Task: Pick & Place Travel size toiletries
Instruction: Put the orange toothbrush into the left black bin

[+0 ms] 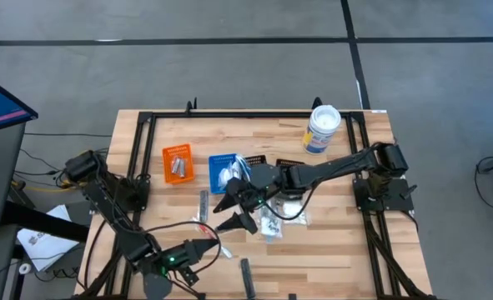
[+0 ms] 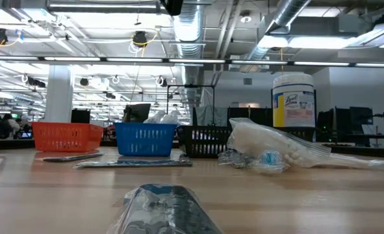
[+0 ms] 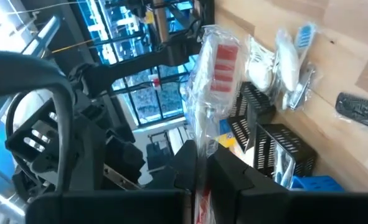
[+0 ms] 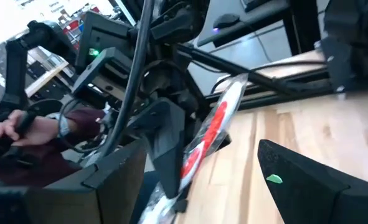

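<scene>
Nearest the low camera lies a dark wrapped packet (image 2: pixel 172 209) on the desk (image 2: pixel 321 195); behind it stand an orange bin (image 2: pixel 67 137), a blue bin (image 2: pixel 146 138) and a black bin (image 2: pixel 208 140), with a heap of clear-wrapped toiletries (image 2: pixel 273 148) to their right and a white tub (image 2: pixel 294 101) beyond.

High view: left arm folded low at the desk's near-left corner, its gripper (image 1: pixel 203 247) pointing toward the centre, fingers closed on a clear-wrapped stick (image 1: pixel 198 229). Right arm stretched across from the right edge, its gripper (image 1: pixel 232 213) over the desk's middle beside the heap (image 1: pixel 273 218), fingers spread wide and holding nothing. The dark packet (image 1: pixel 246 277) lies at the near edge; a grey strip (image 1: pixel 203 204) lies near the blue bin (image 1: pixel 223 170).

Left wrist view: fingers (image 3: pixel 236 180) pinch the stick (image 3: pixel 216 81), red inside its wrapper, which stands up out of them.

Right wrist view: two wide-set fingers show, apart from the red stick (image 4: pixel 208 140). A person's hand (image 4: pixel 18 127) appears beyond the desk.
</scene>
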